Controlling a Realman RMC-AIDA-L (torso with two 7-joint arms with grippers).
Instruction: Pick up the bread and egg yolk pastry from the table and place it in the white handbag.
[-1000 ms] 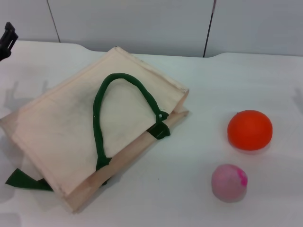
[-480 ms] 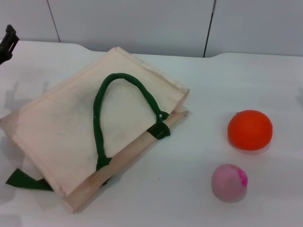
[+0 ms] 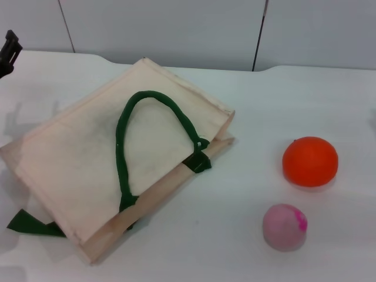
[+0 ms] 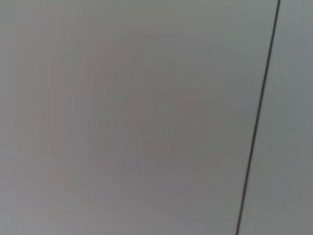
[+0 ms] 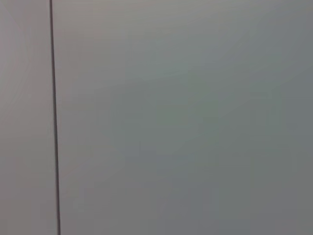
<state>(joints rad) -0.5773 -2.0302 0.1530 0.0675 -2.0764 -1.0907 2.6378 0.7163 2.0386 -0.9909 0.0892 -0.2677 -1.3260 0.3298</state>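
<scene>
Nearest on the white surface (image 3: 194,247) sits a pink ball (image 3: 284,227), and just beyond it, a little to the right and apart from it, a bigger orange ball (image 3: 310,161). To the left of both, well apart, the handbag (image 3: 76,170) lies flat and slanted, one dark green handle (image 3: 132,126) looped across its top face and a green tab (image 3: 26,223) poking out from under its near corner. I see no bread and no pastry anywhere on the surface. Farther back, at the far left edge, a dark bit of the left gripper (image 3: 8,50) hangs above the surface, away from the bag; whether its jaws are open or closed I cannot tell. The right gripper does not show. Both wrist views show only a pale grey wall (image 4: 146,117) with one thin dark seam (image 4: 257,122).
</scene>
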